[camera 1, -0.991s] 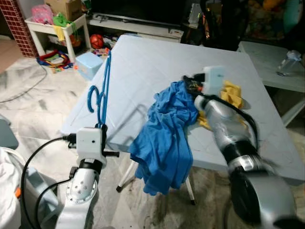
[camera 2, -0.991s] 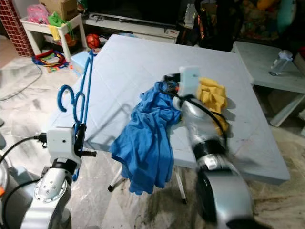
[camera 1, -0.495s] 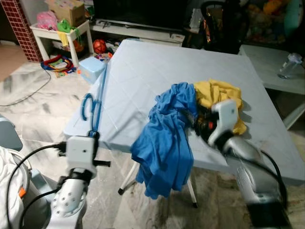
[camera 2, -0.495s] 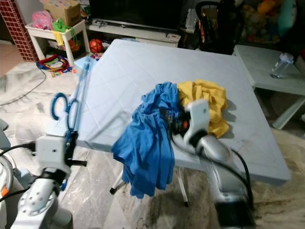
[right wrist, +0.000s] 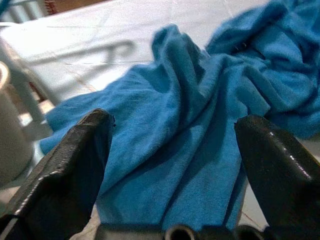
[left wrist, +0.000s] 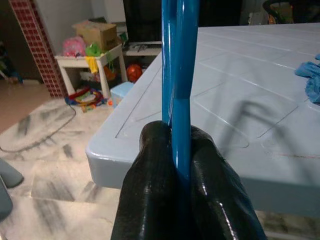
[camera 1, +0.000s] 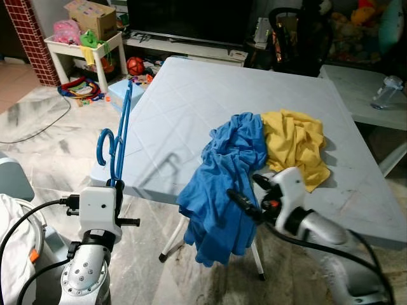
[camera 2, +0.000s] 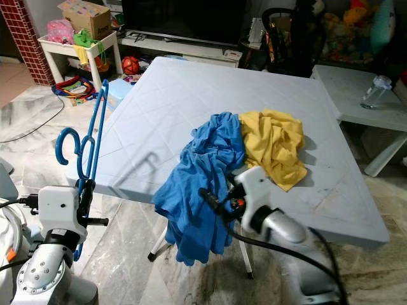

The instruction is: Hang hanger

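A blue plastic hanger (camera 1: pixel 121 136) stands upright beside the table's left edge, hook end toward me. My left gripper (left wrist: pixel 180 145) is shut on its lower bar. A blue shirt (camera 1: pixel 222 184) lies crumpled on the pale blue table (camera 1: pixel 203 89) and hangs over its front edge. A yellow cloth (camera 1: pixel 294 143) lies against the shirt on the table. Just off the front edge, my right gripper (camera 1: pixel 249 192) is open and points at the hanging part of the shirt. Its fingers (right wrist: pixel 75 165) stand wide apart with only the shirt (right wrist: pixel 190 130) beyond them.
A white shelf with toys (camera 1: pixel 82 41) and a light blue box (camera 1: pixel 117 89) stand on the floor at the back left. A second table (camera 1: pixel 359 86) with a bottle (camera 1: pixel 386 89) is at the right. A black chair (camera 1: pixel 299 32) is behind the table.
My right arm has drawn back from the cloth pile on the table to just off the front edge, facing the hanging shirt. The left gripper still holds the hanger upright.
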{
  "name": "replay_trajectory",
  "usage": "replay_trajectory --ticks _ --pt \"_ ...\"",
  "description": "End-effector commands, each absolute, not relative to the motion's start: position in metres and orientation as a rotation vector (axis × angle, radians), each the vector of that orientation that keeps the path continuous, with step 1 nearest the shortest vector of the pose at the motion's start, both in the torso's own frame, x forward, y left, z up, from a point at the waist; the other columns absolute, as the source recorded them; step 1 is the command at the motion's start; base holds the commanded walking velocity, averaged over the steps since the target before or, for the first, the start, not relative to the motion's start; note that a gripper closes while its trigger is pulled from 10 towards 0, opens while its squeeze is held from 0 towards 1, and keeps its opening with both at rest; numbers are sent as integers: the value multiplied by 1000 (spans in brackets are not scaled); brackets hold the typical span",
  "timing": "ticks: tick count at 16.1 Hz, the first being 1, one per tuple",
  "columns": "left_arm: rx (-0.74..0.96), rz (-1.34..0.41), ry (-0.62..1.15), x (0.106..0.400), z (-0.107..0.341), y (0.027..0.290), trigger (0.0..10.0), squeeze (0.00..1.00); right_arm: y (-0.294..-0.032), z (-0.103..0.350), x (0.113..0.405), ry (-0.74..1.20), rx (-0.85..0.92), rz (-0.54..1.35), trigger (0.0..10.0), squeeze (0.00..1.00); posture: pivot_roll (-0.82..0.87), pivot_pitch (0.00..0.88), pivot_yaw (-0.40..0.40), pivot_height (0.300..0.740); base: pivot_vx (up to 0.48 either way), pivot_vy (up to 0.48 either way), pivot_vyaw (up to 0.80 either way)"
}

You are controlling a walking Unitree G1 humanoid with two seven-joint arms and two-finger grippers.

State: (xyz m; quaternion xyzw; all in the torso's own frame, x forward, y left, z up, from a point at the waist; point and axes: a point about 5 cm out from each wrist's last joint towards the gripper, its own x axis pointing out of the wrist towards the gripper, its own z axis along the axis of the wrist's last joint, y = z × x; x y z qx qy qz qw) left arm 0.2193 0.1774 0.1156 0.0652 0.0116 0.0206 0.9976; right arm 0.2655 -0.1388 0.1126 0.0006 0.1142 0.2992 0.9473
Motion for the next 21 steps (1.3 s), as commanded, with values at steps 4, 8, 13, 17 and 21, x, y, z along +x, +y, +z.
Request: replay_trajectory --ticks 4,8,13,17,21 --pt "123 14 13 217 119 170 10000 0 -130 97 267 305 8 499 10000 1000 116 15 -77 740 0 0 0" --pt "118 0 14 218 119 166 10000 0 -104 90 267 328 -6 475 10000 1000 115 23 -81 740 0 0 0" --pt "115 -12 13 219 119 163 10000 0 -83 77 272 345 -117 459 10000 761 120 25 -83 740 0 0 0" --pt "115 -12 13 219 119 163 10000 0 -72 72 284 351 -133 407 0 0 127 25 -85 740 0 0 0" --pt "114 -6 12 218 119 162 10000 0 -79 68 291 376 -74 352 0 0 132 25 -92 740 0 0 0"
